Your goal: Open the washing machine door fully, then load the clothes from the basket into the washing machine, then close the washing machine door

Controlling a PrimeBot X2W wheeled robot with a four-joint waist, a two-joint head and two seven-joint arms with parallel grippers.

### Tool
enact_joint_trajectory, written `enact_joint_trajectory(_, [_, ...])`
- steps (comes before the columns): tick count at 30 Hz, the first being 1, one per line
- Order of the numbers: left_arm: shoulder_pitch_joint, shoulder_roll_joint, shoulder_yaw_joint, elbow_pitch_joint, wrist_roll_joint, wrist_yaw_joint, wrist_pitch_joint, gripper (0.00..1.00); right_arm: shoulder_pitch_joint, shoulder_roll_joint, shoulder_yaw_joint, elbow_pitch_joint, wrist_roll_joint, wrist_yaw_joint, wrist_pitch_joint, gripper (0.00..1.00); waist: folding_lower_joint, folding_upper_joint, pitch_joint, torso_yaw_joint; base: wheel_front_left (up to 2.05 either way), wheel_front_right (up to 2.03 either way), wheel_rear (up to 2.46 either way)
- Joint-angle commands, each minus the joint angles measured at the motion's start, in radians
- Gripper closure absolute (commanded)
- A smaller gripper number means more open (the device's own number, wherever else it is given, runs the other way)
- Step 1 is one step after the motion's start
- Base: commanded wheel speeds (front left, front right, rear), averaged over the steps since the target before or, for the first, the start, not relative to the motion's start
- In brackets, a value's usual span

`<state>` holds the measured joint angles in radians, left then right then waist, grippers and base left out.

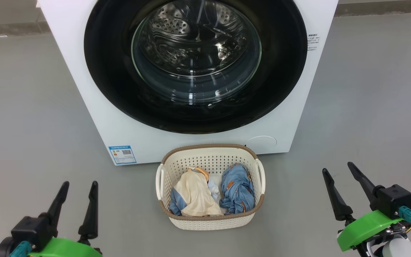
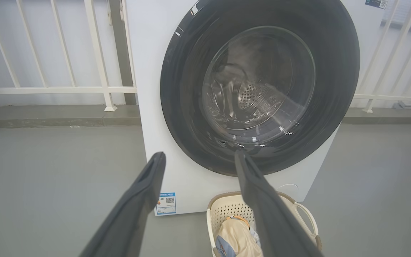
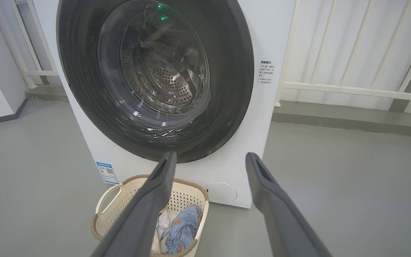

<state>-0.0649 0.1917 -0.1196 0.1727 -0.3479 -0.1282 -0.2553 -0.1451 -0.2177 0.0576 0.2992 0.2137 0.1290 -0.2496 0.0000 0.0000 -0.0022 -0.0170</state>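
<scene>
Head view, washing machine door (image 1: 195, 60): shut flat against the front of the washing machine (image 1: 80, 103); through its glass bowl we see the steel drum (image 1: 177, 25) (nothing in it that we can make out); we judge the opening step not yet begun.
Clothes (image 1: 194, 194): both in the basket, the cream one on our left, the light blue one on our right, touching each other.
Basket (image 1: 209, 223): on the floor (image 1: 30, 125) just before the machine, below the door's lower edge; placed so, we judge, to keep the lift from basket to drum short.
Left gripper (image 1: 79, 184): low on our left, well apart from basket and door; fingers spread wide, holding nothing.
Right gripper (image 1: 337, 167): low on our right, equally clear of everything; fingers wide apart and empty.
Why so held: both wrists face the door, ready, we think, for whichever arm reaches for its edge first.
</scene>
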Motion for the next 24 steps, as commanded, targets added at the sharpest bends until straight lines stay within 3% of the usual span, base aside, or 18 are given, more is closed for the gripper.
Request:
enact_joint_trajectory(1, [-0.034,0.025,0.036,-0.024,0.002,-0.003,-0.006,0.00,-0.033,-0.013,0.024,-0.022,-0.017,0.002,-0.012,0.00,0.0000,0.0000,0.000,0.000,0.00,0.00,0.00])
enact_joint_trajectory(24, [-0.052,0.031,0.058,-0.044,-0.023,-0.003,-0.006,0.00,-0.046,-0.012,0.010,-0.029,-0.013,0.002,-0.012,0.00,0.0000,0.0000,0.017,0.003,0.00,0.00,0.00])
